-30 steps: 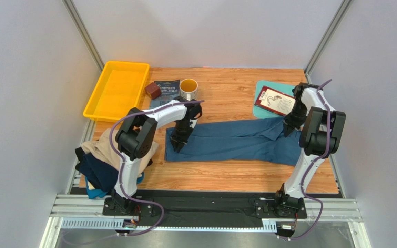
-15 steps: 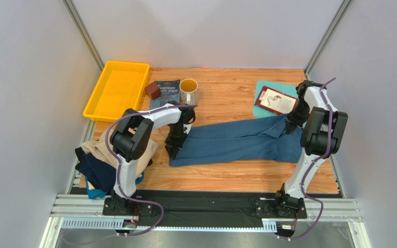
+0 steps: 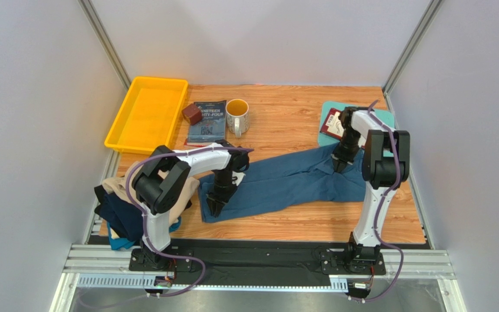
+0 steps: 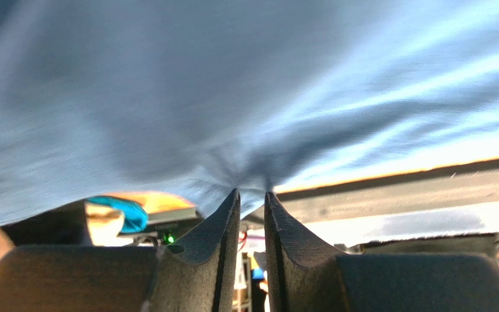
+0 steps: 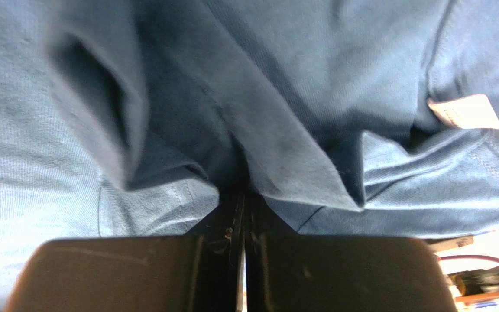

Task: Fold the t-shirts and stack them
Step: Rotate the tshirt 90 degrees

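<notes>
A large teal-blue t-shirt [image 3: 284,182] lies stretched slantwise across the wooden table between both arms. My left gripper [image 3: 212,206] is shut on its near-left end; in the left wrist view the fingertips [image 4: 252,193] pinch bunched cloth [image 4: 232,84]. At the far-right end my right gripper [image 3: 338,164] is shut on the same shirt, and the right wrist view shows its jaws [image 5: 241,192] pressed together on folds of blue fabric [image 5: 310,78]. Other t-shirts sit in a heap [image 3: 125,205] at the table's near-left corner: beige on top, dark navy and a bit of light blue below.
A yellow tray [image 3: 147,114] stands at the back left. Beside it are a brown block [image 3: 191,114], a dark book [image 3: 208,120] and a yellow-lined mug [image 3: 236,115]. A teal cutting board [image 3: 329,108] with a red book [image 3: 332,123] lies at the back right, partly behind the right arm.
The left gripper has pulled its end of the shirt toward the near left. The right gripper has swung left with its end. The shirt now lies more slanted.
</notes>
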